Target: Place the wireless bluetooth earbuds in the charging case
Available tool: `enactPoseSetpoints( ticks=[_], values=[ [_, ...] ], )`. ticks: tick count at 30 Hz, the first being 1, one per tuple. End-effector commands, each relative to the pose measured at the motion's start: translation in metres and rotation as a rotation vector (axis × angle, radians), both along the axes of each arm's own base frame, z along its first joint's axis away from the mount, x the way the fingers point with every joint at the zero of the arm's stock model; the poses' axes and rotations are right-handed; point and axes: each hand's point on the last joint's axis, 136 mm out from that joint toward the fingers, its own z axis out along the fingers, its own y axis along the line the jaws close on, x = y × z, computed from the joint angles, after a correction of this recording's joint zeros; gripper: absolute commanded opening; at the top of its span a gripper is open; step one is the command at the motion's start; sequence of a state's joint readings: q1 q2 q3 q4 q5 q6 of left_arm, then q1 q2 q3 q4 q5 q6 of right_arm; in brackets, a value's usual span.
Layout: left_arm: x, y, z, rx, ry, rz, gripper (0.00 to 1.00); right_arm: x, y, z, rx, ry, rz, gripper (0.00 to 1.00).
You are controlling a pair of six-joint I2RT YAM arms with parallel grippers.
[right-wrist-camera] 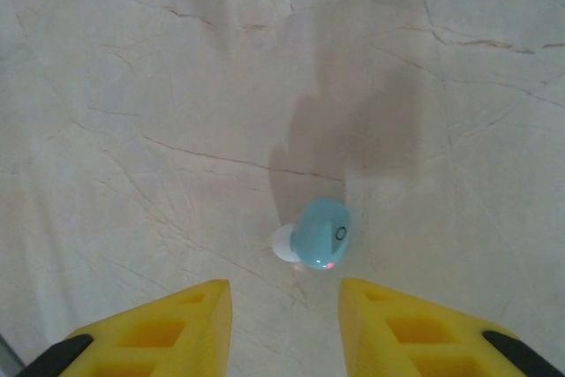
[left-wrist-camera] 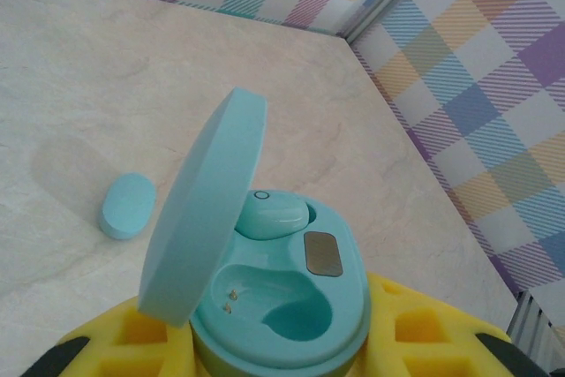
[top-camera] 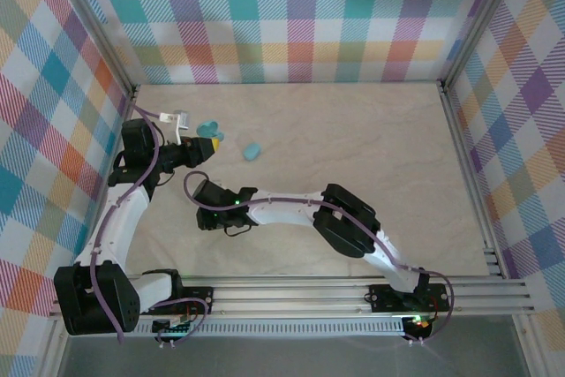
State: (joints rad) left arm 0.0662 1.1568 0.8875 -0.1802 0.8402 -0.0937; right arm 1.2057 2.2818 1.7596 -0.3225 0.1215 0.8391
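Observation:
My left gripper (left-wrist-camera: 282,355) is shut on an open light-blue charging case (left-wrist-camera: 340,306), its yellow fingers (left-wrist-camera: 437,337) pressing both sides. The lid (left-wrist-camera: 203,218) stands up on the left. One pale teal earbud (left-wrist-camera: 274,216) sits in the far slot; the near slot (left-wrist-camera: 287,306) is empty, its two contact pins bare. From above, this gripper (top-camera: 201,149) and the case (top-camera: 210,131) are at the far left. A second earbud (right-wrist-camera: 320,234), with a white tip and a red light, lies on the table just ahead of my open right gripper (right-wrist-camera: 282,333), untouched.
A closed light-blue oval case (top-camera: 252,150) lies on the table right of the held case, also visible as the oval case (left-wrist-camera: 128,206) in the left wrist view. The right arm (top-camera: 291,205) stretches across the middle toward the left. Plaid walls (top-camera: 291,15) ring the marbled table (top-camera: 371,139).

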Motion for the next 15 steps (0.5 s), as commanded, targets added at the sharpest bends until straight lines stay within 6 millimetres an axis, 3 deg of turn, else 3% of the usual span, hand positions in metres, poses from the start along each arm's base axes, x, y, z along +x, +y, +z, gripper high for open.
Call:
enactPoseSetpoints(
  ticks=[1, 15],
  values=[
    [0.004, 0.002, 0.016, -0.021, -0.056, -0.012, 0.0, 0.001, -0.005, -0.013, -0.072, -0.013, 0.004, 0.37],
    [0.0, 0.001, 0.018, -0.029, -0.063, -0.018, 0.0, 0.008, 0.006, -0.017, -0.079, -0.028, 0.015, 0.36]
  ],
)
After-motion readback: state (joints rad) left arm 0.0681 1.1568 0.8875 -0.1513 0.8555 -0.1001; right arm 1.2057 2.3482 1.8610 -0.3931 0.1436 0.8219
